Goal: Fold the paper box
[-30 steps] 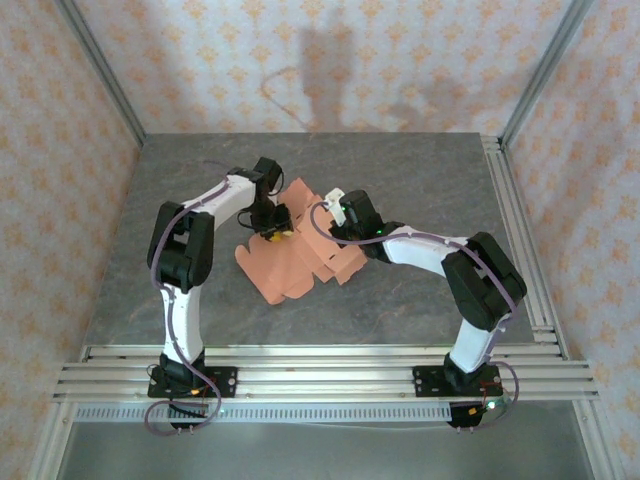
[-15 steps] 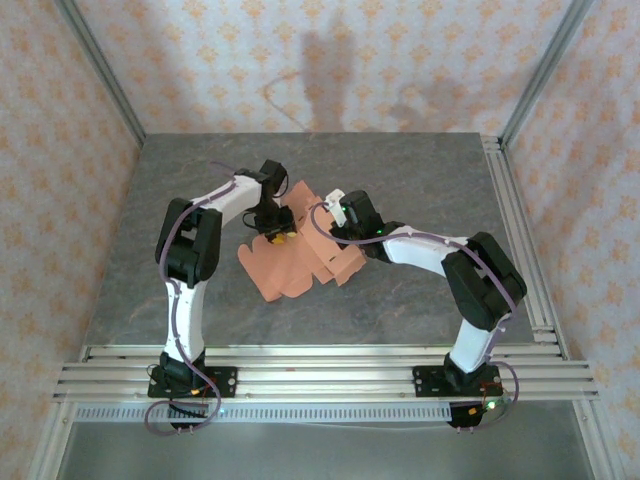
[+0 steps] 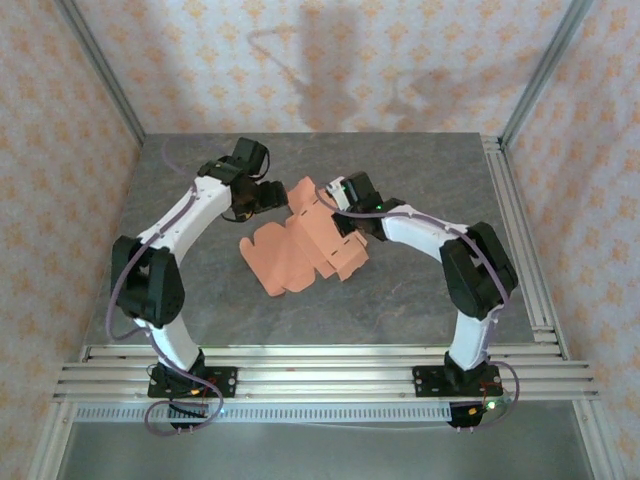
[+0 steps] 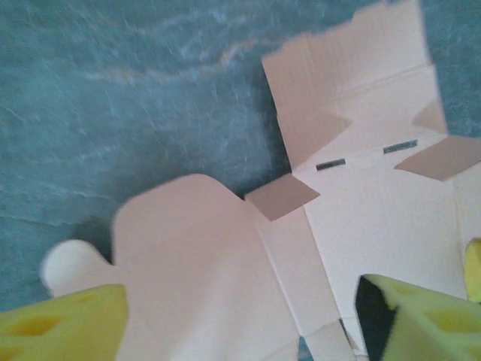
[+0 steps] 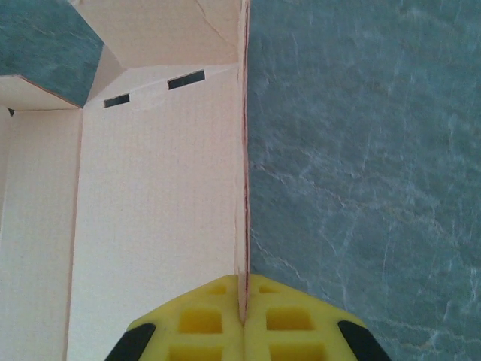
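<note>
- The grey marbled tabletop point(image 3: 420, 300) carries everything.
- The salmon-orange thin-card paper box point(image 3: 300, 255) lies mid-table, mostly flat, with one panel raised.
- The right gripper point(image 5: 243, 301), its jaws closed, pinches that upright panel's edge.
- The left gripper point(image 4: 244, 293) hovers over the sheet, spread wide and holding nothing.

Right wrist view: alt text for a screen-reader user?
The right hand, shut, pinches a panel of the salmon paper box, seen edge-on. The box's flat panels, with two dark slits, spread left; the grey-blue table lies right.
</note>
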Available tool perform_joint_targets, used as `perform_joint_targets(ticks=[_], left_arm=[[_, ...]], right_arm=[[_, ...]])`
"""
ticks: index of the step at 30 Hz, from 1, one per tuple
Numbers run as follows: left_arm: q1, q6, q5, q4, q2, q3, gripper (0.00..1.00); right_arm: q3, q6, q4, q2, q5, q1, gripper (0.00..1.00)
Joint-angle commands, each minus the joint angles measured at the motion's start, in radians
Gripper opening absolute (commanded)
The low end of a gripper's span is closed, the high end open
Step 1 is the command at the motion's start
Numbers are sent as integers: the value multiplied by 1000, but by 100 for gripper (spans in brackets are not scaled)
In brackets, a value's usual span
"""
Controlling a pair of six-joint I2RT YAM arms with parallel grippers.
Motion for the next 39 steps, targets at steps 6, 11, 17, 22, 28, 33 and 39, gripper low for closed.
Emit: perform_joint_targets(ticks=[6,11,17,22,28,33,39], left_arm=[[-4,180,-195,221,-93,-109,100],[-6,176,-304,310,-199,-238,100],[-5,150,-317,378,-359,-417,100],[-5,130,-339,341,-424,-461,100],[-5,130,-295,448,-477,-521,100],[-3,128,-279,484,-499,-532,100],[18,102,-241,517,-522,-562,100]], right_arm=[[98,27,-347,46,-6,-29,0],[38,-16,-287,35,-60,-32,1],[-36,29,-141,14,-227,-61,18],[-165,72,-2,-73,-289,-90,41],[-292,134,160,-158,-329,-125,36],[-301,107,154,-158,-342,-139,27],[-248,103,118,-103,-414,-170,28]])
